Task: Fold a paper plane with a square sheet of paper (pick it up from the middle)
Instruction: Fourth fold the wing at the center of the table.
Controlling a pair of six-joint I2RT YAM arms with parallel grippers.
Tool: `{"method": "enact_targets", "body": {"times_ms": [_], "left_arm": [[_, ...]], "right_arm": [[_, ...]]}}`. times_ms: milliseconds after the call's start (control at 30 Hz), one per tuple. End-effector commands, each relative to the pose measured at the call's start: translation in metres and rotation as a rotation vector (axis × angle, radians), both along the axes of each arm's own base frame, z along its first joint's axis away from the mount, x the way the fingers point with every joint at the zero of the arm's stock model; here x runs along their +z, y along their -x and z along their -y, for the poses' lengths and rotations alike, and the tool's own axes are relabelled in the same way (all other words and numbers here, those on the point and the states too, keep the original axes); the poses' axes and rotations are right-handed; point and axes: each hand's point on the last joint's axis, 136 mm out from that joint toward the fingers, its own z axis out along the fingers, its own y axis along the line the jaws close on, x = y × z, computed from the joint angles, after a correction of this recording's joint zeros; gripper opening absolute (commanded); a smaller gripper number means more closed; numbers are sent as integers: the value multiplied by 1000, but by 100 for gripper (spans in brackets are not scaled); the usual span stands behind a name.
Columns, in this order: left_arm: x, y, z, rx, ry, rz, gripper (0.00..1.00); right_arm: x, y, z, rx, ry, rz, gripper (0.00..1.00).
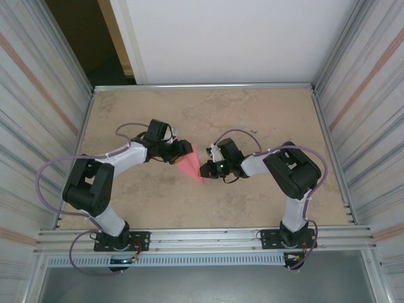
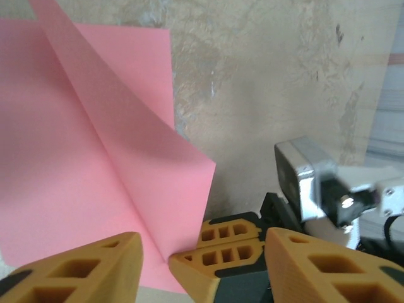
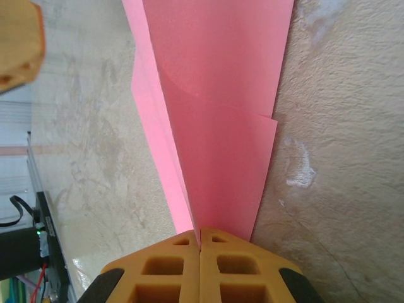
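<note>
The fingers of the right gripper (image 3: 200,235) are clenching together on the narrow near tip of the folded pink sheet of paper (image 3: 214,113), which is lying near the centre of the bench (image 1: 252,113). From this grip the sheet is extending toward 10 o'clock. There the left gripper (image 2: 202,243) is hovering with its fingers released and spread apart, a raised flap of the sheet reaching between them

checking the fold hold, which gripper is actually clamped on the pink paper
The right gripper: its orange fingers are pressed together on the narrow end of the pink paper. The left gripper has its jaws standing apart.
</note>
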Motion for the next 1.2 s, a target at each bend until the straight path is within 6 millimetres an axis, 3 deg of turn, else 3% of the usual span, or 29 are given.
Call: {"method": "enact_targets", "body": {"times_ms": [0,167,433,900,1167], "left_arm": [[10,0,12,-49,111,77,47],[-2,4,15,-78,143,104,34],[-22,3,22,-107,165,76,23],[-35,0,26,-106,169,46,22],[-21,-2,29,-115,203,78,22]], "right_arm": [[-20,5,7,-21,38,-71,5],[-22,4,7,-26,37,-84,5],[-23,4,8,-30,34,-91,5],[-25,4,10,-32,35,-96,7],[-26,4,10,-35,43,-103,7]]}}
